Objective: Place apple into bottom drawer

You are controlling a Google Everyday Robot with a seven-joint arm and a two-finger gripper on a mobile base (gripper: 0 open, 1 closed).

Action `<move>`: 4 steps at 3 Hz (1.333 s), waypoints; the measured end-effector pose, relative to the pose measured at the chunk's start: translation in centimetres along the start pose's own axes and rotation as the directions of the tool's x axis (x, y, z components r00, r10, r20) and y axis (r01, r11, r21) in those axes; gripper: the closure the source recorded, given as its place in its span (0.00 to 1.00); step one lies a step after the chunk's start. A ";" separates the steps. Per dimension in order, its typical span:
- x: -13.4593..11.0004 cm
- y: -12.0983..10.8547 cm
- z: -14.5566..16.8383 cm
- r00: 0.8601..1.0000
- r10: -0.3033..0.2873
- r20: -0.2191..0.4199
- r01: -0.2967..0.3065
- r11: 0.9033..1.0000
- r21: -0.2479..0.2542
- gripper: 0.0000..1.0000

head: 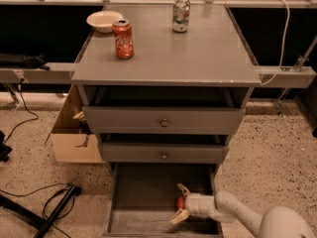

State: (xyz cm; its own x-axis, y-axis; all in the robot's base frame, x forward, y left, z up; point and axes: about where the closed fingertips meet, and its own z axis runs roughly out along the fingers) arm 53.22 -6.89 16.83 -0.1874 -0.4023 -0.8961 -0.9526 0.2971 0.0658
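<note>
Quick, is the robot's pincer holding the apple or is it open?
The pincer is open, low in the bottom drawer, with the apple between its spread fingers.

We catch only a red sliver of the apple [181, 202], the rest tucked behind the gripper [178, 204], which sits spread wide inside the bottom drawer [143, 192]. The arm [237, 214] runs off the lower right corner. The cabinet [163, 58] hides part of the cardboard box [74, 145]. We can't read the far can [181, 15].
</note>
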 end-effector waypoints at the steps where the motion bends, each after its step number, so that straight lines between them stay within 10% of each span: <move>1: -4.2 0.3 -4.3 0.994 -0.098 0.045 0.097 0.995 0.017 0.00; 3: -13.4 3.9 -16.6 0.972 -0.230 -0.039 0.233 0.969 0.086 0.00; 4: -16.6 10.0 -21.1 0.955 -0.244 -0.166 0.251 0.968 0.019 0.00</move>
State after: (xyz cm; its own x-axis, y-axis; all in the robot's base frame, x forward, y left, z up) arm 41.72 -15.54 41.66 0.0137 -0.6009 -0.7992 -0.9645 0.2028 -0.1691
